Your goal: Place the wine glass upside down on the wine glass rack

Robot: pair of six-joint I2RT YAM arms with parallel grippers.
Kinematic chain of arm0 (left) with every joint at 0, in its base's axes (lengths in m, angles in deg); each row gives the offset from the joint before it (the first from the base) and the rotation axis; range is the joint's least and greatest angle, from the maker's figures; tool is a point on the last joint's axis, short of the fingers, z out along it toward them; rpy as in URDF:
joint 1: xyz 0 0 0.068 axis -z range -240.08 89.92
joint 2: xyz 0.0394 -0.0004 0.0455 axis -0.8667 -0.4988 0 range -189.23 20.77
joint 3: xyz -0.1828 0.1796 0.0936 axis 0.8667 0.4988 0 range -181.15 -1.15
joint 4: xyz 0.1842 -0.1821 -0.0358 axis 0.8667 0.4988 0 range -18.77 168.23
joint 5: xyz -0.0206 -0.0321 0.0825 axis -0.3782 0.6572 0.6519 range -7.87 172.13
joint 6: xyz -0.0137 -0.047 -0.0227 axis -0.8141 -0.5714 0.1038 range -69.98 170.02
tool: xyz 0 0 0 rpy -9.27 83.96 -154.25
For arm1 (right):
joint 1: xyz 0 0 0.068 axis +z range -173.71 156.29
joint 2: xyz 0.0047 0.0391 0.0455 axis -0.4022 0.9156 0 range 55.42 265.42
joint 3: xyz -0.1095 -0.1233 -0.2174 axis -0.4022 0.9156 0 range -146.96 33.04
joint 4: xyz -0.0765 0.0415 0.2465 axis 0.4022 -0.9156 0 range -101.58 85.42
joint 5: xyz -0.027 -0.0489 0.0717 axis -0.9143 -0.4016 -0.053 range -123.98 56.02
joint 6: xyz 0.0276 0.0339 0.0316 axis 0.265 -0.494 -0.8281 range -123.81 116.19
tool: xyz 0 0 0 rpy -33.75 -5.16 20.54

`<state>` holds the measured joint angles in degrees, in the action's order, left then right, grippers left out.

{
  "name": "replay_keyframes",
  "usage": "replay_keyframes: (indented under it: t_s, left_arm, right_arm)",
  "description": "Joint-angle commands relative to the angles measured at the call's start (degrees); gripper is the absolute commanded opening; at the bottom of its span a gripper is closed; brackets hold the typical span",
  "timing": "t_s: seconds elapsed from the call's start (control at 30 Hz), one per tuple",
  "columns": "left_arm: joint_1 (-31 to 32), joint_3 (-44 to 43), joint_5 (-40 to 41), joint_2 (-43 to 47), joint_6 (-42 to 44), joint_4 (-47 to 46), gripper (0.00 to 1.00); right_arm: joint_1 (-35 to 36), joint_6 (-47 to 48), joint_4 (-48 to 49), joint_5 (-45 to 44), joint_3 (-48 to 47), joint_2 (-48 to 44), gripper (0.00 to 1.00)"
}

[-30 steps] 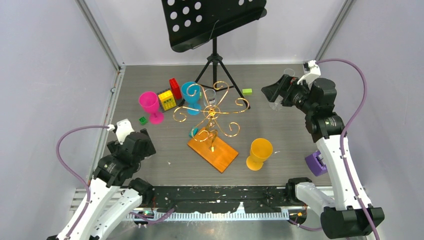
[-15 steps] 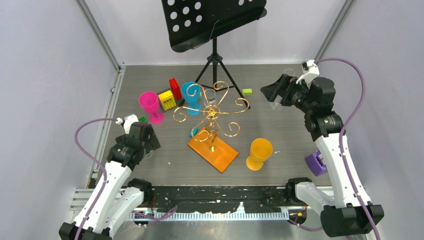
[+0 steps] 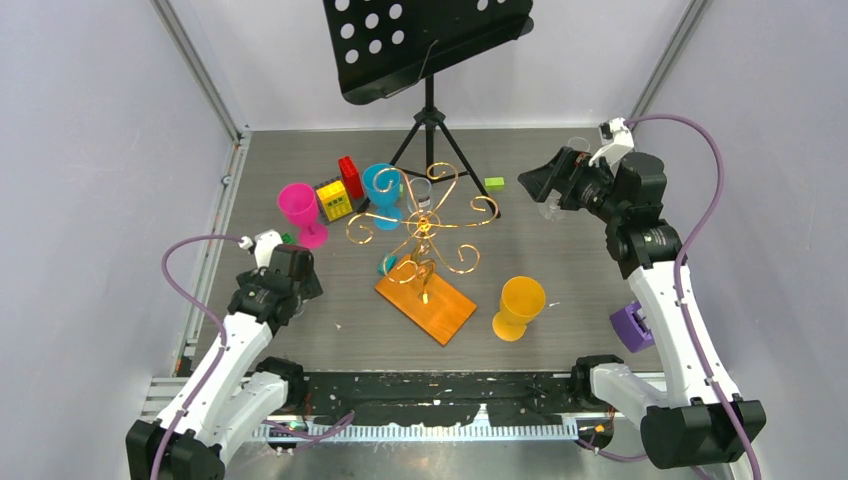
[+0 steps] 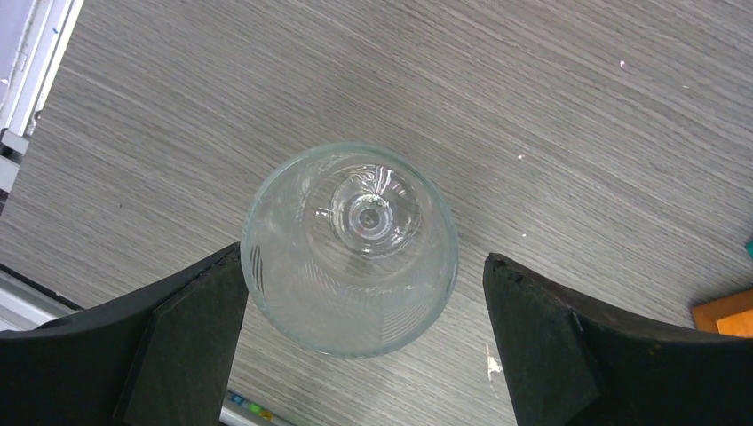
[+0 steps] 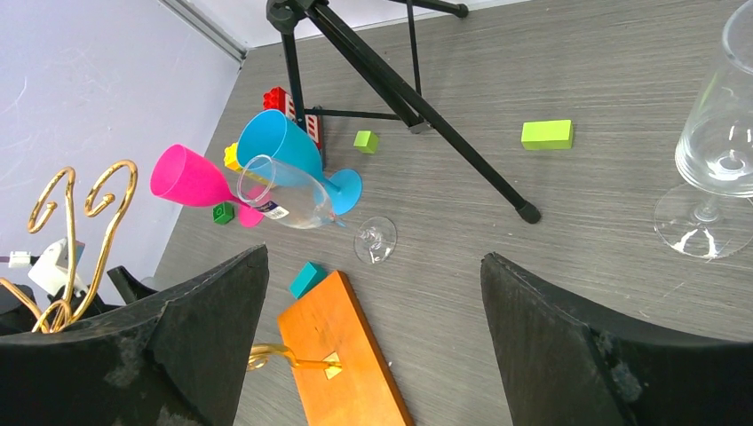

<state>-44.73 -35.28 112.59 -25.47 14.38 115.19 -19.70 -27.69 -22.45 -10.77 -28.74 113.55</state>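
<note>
top view: your left pincer (image 3: pixel 292 292) hangs at lower left, hiding what's beneath it. the rack (image 3: pixel 425 235) stands mid-frame, well apart, so a carry in among its curled wires could snag.

left wrist view: jaws spread wide around the upright wine glass (image 4: pixel 350 249), gripping nothing. it sits off-centre, nearer the left finger, so closing may shove or tip it.

right wrist view: right pincer (image 5: pixel 373 257) is spread too, and empty. a swing could clip the second clear glass (image 5: pixel 721 151) at the right edge.
</note>
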Motion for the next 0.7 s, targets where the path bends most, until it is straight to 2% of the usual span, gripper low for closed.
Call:
replay_keyframes:
  t_s: [0.0, 0.13, 0.33, 0.67]
  left_arm:
    - [-0.23, 0.16, 3.8, 0.37, -1.41, -3.41, 0.97]
    - [-0.23, -0.03, 4.51, 0.2, -1.89, -4.66, 0.9]
    - [-0.24, -0.67, 4.64, -1.19, -1.98, -4.89, 0.86]
    - [-0.23, -0.57, 4.24, -1.12, -1.76, -4.94, 0.7]
  right_arm:
    - [0.13, -0.33, 3.31, 1.05, 0.26, -0.06, 0.95]
    - [0.1, -0.33, 3.38, 1.17, 0.56, 0.05, 0.95]
    - [0.12, -0.53, 3.3, 1.22, 0.92, -0.62, 0.95]
    - [0.13, -0.36, 3.29, 1.18, 1.02, -1.04, 0.95]
